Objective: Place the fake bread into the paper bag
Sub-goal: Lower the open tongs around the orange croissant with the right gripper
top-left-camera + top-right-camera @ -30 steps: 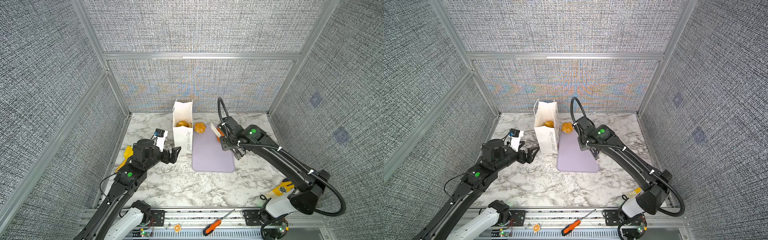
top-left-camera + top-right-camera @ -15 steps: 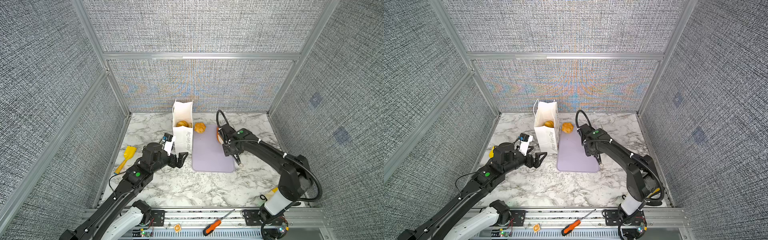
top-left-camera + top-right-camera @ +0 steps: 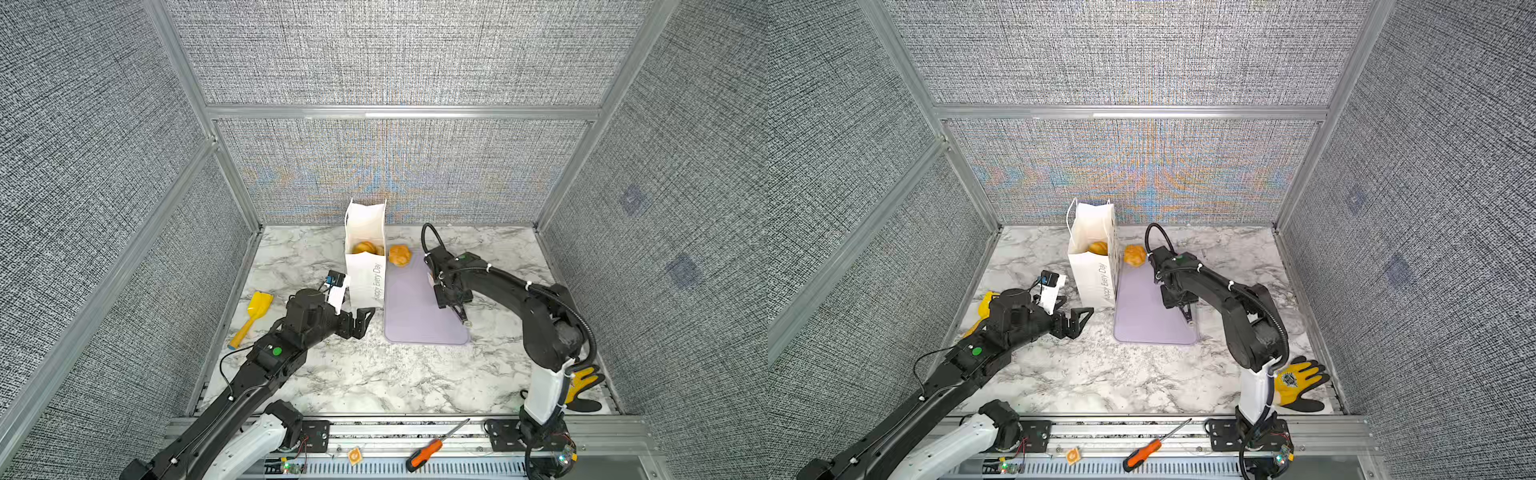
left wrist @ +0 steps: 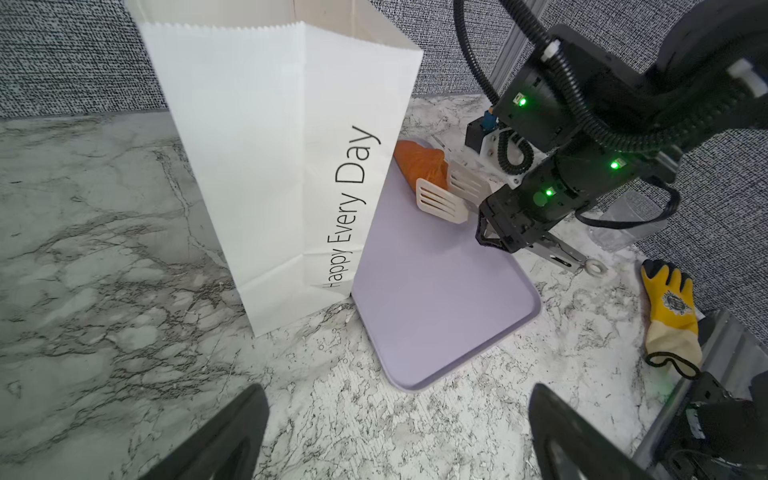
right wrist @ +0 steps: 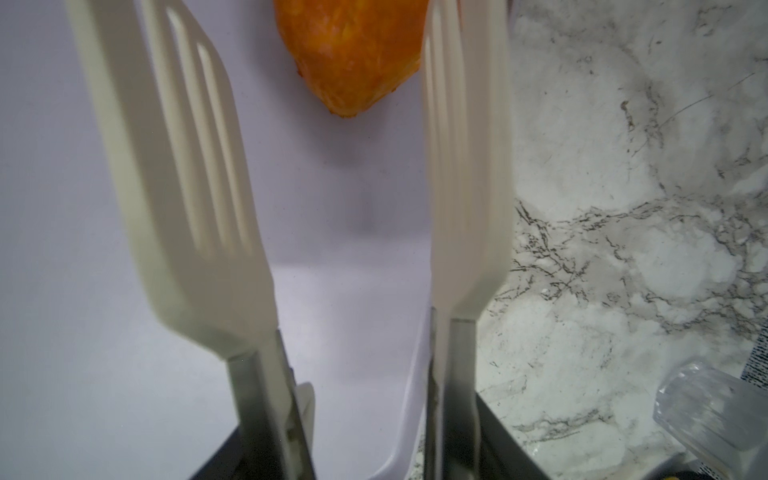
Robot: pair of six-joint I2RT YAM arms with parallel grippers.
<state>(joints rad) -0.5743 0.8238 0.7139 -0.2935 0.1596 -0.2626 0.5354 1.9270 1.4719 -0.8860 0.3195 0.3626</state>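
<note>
Over on the left a yellow scoop (image 3: 254,314) lies on the marble tabletop (image 3: 374,374). The left gripper (image 3: 360,322) hangs low just in front of the paper bag (image 3: 365,278), its jaws spread wide with nothing between them.

The bag stands upright with its mouth open. Glossy golden fake bread (image 3: 365,248) shows down inside, though the walls hide how many pieces there are.

Just right of the bag, a darker orange-brown pastry (image 3: 400,254) lies at the far end of the lilac tray (image 3: 415,328).

The right gripper (image 4: 509,237) is clamped on the metal handles of a pair of tongs (image 4: 442,199). Their white slotted blades stand apart with the tips at the pastry, but I can't tell whether they touch it.

Further right sit a clear plastic thing (image 4: 631,220), too blurred to name, and a yellow work glove (image 3: 1298,380), partly behind the right arm.
</note>
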